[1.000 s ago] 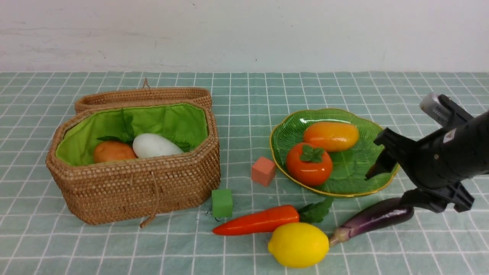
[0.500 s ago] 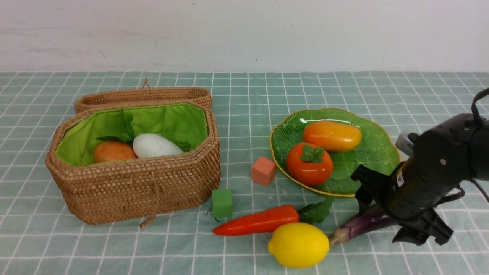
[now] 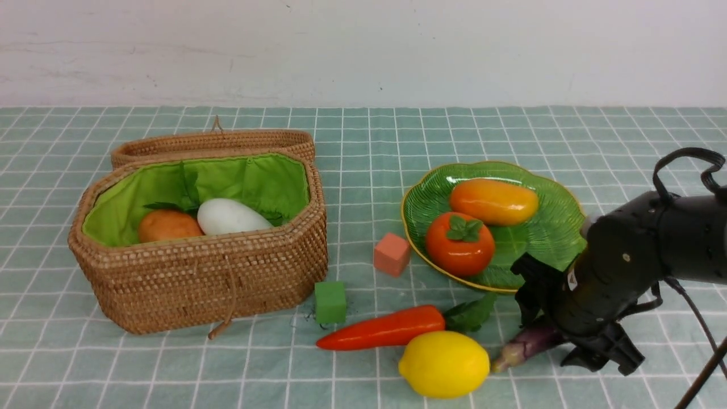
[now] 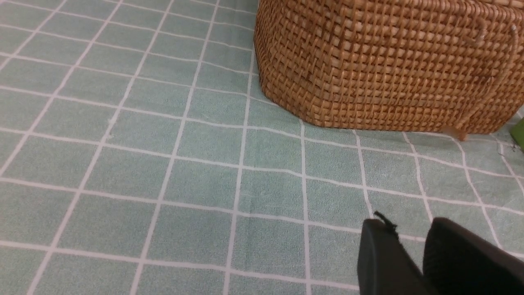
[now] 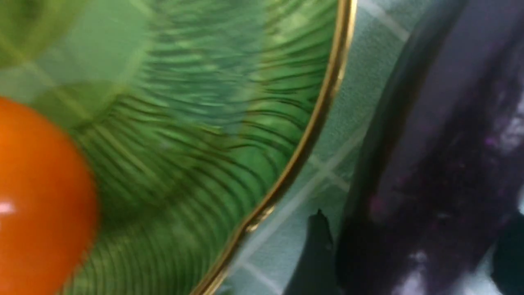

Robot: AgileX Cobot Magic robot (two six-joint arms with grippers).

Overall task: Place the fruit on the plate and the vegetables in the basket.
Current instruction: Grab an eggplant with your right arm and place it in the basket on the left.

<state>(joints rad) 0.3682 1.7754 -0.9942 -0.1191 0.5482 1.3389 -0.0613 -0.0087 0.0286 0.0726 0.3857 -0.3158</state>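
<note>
Checked tablecloth, white wall, basket

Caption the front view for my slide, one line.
Right claw brackets the eggplant beside the plate; lemon and carrot lie unsorted on the cloth.

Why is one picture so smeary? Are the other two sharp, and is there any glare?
Right wrist view: soft all over, probably too close to focus; the plate rim, orange-red fruit and eggplant smear. Front view: sharp, small white glints on the mango-like fruit and the plate, shadows faint. Left wrist view: crisp basket weave and checked cloth, no glare.
</note>
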